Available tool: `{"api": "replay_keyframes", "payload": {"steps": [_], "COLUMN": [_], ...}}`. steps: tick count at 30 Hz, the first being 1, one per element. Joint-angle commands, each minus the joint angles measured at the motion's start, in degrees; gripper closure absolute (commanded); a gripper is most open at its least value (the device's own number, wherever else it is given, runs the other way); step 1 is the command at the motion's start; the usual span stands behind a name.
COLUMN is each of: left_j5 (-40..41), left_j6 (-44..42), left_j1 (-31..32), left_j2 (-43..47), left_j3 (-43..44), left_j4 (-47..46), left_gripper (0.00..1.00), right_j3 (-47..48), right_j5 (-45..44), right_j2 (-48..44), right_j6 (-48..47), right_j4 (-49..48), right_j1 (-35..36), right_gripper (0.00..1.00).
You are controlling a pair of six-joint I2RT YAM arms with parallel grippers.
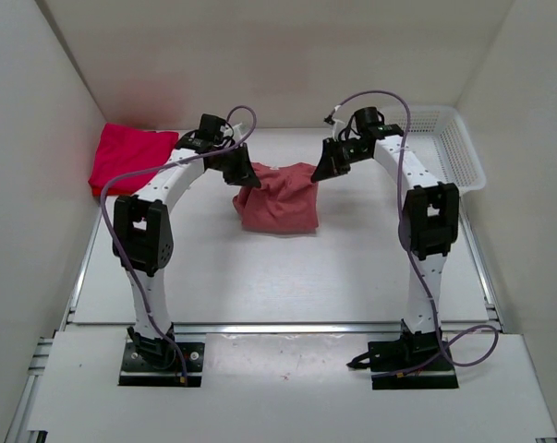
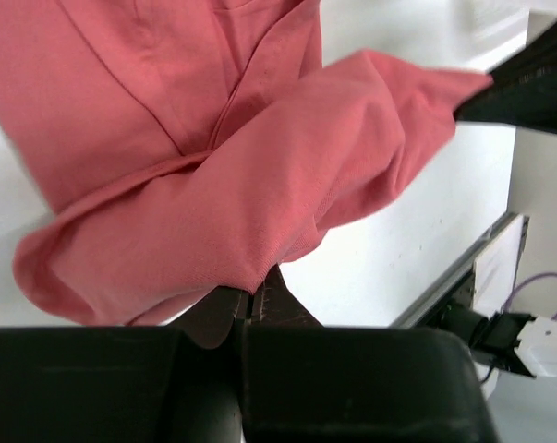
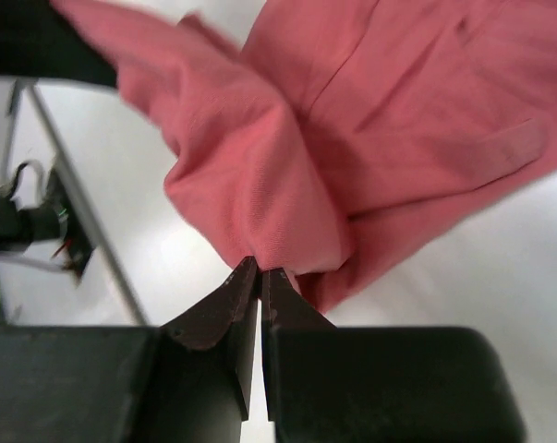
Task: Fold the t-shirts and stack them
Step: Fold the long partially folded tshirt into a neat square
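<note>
The dusty salmon pink t-shirt [image 1: 280, 197] hangs bunched between both grippers above the middle of the table, its lower part resting on the surface. My left gripper [image 1: 246, 177] is shut on its left edge; in the left wrist view the cloth [image 2: 213, 185] is pinched at the fingertips [image 2: 248, 297]. My right gripper [image 1: 322, 171] is shut on its right edge; in the right wrist view the fabric [image 3: 287, 185] is pinched at the fingertips [image 3: 260, 275]. A folded crimson-magenta t-shirt [image 1: 130, 159] lies at the far left.
A white plastic mesh basket [image 1: 449, 148] stands at the far right by the wall. White walls enclose the table on three sides. A metal rail [image 1: 287, 325] runs along the table's near edge in front of the arm bases.
</note>
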State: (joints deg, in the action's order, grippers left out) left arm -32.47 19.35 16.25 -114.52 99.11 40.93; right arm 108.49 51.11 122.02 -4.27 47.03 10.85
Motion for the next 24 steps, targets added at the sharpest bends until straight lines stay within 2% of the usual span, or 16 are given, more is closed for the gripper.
{"api": "replay_keyframes", "payload": {"steps": [1, 5, 6, 7, 10, 11, 12, 13, 17, 20, 24], "left_j5": [-1.90, 2.49, 3.11, 3.90, 7.33, 9.16, 11.18, 13.72, 21.12, 19.99, 14.64], "left_j6": [1.30, 0.42, 0.07, -0.19, -0.98, -1.59, -2.38, -2.65, -7.73, -12.04, -13.46], "left_j1": [-0.78, -0.52, -0.61, -0.78, -1.57, -2.01, -2.27, -2.89, -4.56, -3.60, -1.93], "left_j2": [-1.84, -7.54, -8.52, -10.44, -13.79, -14.06, -14.15, -14.07, -11.44, -9.33, -8.00], "left_j3": [3.63, 9.33, 11.17, 12.76, 14.88, 14.97, 15.06, 15.06, 19.26, 19.90, 14.45], "left_j4": [-3.21, -4.18, -4.36, -4.97, -5.24, -4.98, -4.46, -3.93, -2.69, -2.34, -1.90], "left_gripper": [0.98, 0.96, 0.93, 0.88, 0.49, 0.27, 0.11, 0.03, 0.02, 0.02, 0.02], "right_j3": [8.13, 14.45, 17.17, 21.11, 31.84, 33.79, 36.77, 38.88, 39.18, 32.17, 19.50], "right_j5": [-4.68, -13.38, -15.15, -19.43, -26.14, -29.28, -32.45, -33.09, -35.03, -35.02, -34.77], "right_j2": [3.65, 9.01, 10.86, 13.66, 20.08, 21.76, 22.21, 22.73, 19.59, 14.68, 7.10], "right_j6": [2.07, 3.82, 4.27, 6.19, 4.81, 4.97, 4.89, 3.50, 3.39, 3.83, 6.99], "right_j4": [-2.82, -2.99, -3.43, -3.61, -3.52, -3.43, -3.52, -3.61, -0.81, 0.96, -0.35], "right_j1": [-0.22, -0.83, -1.01, -1.10, -0.31, 0.30, 0.83, 1.19, 1.98, 2.68, 3.91], "right_gripper": [1.00, 0.99, 0.96, 0.77, 0.33, 0.30, 0.28, 0.26, 0.26, 0.30, 0.32]}}
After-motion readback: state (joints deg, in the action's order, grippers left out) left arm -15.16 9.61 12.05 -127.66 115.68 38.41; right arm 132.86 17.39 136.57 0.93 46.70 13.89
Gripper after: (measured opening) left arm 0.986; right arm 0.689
